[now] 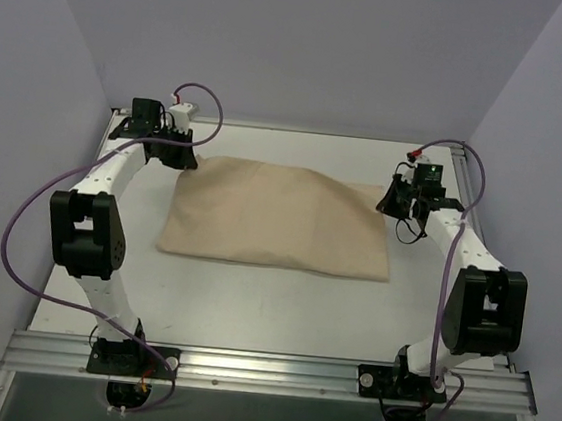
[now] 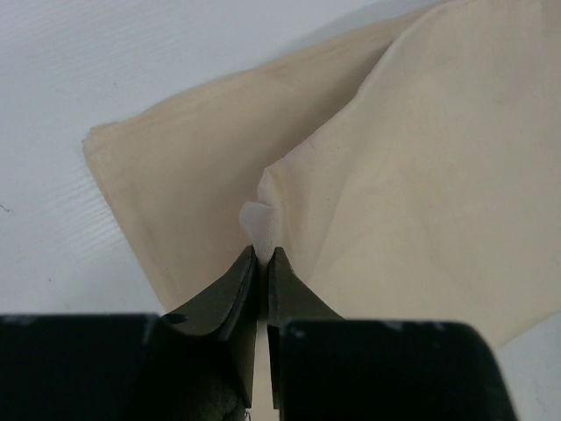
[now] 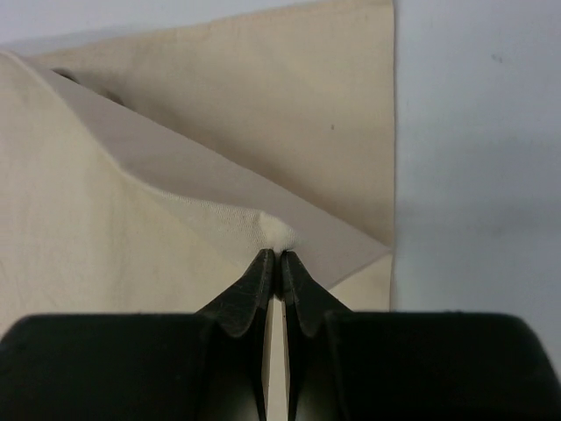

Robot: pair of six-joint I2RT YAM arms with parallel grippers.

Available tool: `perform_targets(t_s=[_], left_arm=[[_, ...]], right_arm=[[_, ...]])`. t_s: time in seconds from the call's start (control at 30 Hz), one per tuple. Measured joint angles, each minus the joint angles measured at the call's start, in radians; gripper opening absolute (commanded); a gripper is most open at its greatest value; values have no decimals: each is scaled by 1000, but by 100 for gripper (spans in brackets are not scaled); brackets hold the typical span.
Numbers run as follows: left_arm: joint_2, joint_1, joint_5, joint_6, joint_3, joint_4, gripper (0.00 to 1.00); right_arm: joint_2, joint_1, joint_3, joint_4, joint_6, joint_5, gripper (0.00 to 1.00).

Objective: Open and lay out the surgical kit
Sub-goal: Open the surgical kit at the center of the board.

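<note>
Grip, left: my left pincer is pressed together on a small tuft of the top layer of the cloth wrap, at its far left corner.
Grip, right: my right pincer is clamped the same way on a pinch of the upper flap near the far right corner, and that flap lifts off the layer beneath.
Wrap position: the beige bundle lies in the middle of the surface, between my two arms, with its near edge resting flat.
Contents: nothing but cloth shows, so I cannot tell what sits inside or where.
Handling: I judge the cloth soft, limp and light. It will sag and drape rather than hold a shape, and so thin a pinch could slip out. Anything hard folded inside would weigh the bundle down and might slide if I drag it.
Where to hold: the corners of the top layer only, one layer per pincer, both sides moved evenly so the flap opens without twisting.
</note>
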Motion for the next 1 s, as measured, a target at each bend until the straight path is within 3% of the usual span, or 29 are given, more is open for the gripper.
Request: perform_targets(t_s=[0.37, 0.63, 0.73, 0.77, 0.87, 1.0], left_arm=[[-298, 6, 191, 214, -270, -40, 2], [-389, 6, 293, 586, -409, -332, 2], [-413, 6, 292, 750, -465, -452, 2], [-423, 6, 287, 799, -483, -488, 2], [-444, 6, 254, 941, -531, -581, 2], [-449, 6, 174, 1051, -586, -636, 2]], right_arm=[[-485, 0, -353, -140, 194, 62, 0], [-655, 0, -530, -234, 401, 123, 0], [-742, 0, -549, -295, 454, 162, 14], [-778, 0, -549, -315, 471, 175, 26], [-839, 0, -549, -359, 497, 208, 37], [-856, 0, -545, -417, 513, 246, 41]])
